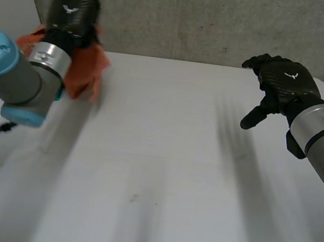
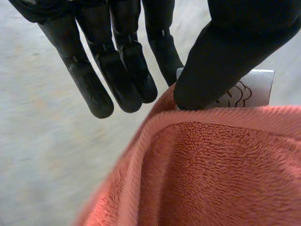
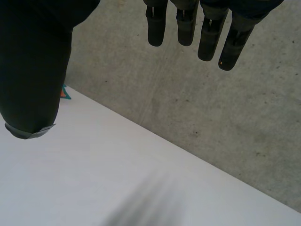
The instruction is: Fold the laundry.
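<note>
Head view puts the left hand (image 1: 74, 11) at the far left corner of the white worktop (image 1: 157, 156), its back towards the camera, with an orange-pink towel (image 1: 88, 69) bunched under it and hanging down on either side of the wrist. The towel's lowest fold reaches the level of the worktop's far left edge, and whether it touches the surface there cannot be told. The left arm (image 1: 12, 77), grey with a light-blue cap, comes in from the near left. In the left wrist view the fingers (image 2: 117, 75) are straight and close together, and the thumb (image 2: 225, 56) presses its tip onto the towel's hem just beside a white sewn-in label (image 2: 254, 89). The hem rises between the thumb and the nearest finger, so the hand pinches the cloth at its edge. The terry pile of the towel lies below the thumb, with the grey concrete wall beyond the fingertips. The right hand (image 1: 284, 80) is at the far right of the worktop, well apart from the towel, with its fingers loosely spread and its thumb pointing down towards the surface. In the right wrist view its fingers (image 3: 188, 28) are straight and set apart from the thumb (image 3: 33, 70), holding nothing. A grey concrete wall (image 1: 193, 18) stands behind the worktop.
</note>
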{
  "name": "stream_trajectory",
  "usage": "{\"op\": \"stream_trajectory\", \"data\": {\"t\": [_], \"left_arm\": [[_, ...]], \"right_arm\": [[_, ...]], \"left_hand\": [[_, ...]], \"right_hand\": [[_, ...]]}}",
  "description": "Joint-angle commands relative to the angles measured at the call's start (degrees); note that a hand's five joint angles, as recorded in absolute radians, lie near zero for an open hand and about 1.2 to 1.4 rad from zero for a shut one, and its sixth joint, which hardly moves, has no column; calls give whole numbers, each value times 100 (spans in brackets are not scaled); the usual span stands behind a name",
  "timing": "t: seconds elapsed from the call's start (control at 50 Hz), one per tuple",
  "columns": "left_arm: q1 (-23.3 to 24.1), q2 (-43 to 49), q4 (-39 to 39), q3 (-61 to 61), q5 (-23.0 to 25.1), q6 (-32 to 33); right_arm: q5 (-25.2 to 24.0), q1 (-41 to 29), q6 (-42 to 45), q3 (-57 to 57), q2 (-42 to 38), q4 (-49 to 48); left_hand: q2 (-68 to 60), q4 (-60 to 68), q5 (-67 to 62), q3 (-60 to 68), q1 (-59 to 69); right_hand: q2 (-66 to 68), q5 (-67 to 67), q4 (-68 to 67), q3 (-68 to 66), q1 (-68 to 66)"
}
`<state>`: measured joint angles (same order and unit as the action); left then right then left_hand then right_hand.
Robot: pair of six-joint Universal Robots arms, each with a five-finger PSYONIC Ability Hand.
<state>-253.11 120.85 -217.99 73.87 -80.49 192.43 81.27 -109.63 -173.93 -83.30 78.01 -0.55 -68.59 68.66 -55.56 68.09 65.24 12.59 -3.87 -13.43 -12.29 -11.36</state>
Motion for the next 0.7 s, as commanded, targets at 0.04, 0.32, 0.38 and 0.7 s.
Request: {"op": "stream_trajectory", "data": {"t": [0.04, 0.32, 0.38, 0.7], "left_arm": [[1605, -686, 1248, 1032, 217, -1540], [1723, -492, 1935, 892, 534, -1876], [1274, -729, 1970, 901, 429, -1849], [245, -844, 2716, 1674, 385, 213]], "right_arm": [[3, 20, 0, 42, 56, 3], [-49, 214, 175, 95, 47, 11], [-58, 170, 281, 95, 30, 29], [-32, -770, 1872, -37, -778, 715]], "left_hand": [[-1141, 1134, -1444, 1191, 1476], [5804, -5811, 5501, -5754, -5469], [5771, -5778, 5467, -5720, -5435], [5316, -5323, 5013, -5266, -4981]], "right_hand": [[-259, 387, 343, 229, 136], [-259, 387, 343, 229, 136], [-259, 387, 343, 229, 136], [-259, 387, 343, 229, 136]]}}
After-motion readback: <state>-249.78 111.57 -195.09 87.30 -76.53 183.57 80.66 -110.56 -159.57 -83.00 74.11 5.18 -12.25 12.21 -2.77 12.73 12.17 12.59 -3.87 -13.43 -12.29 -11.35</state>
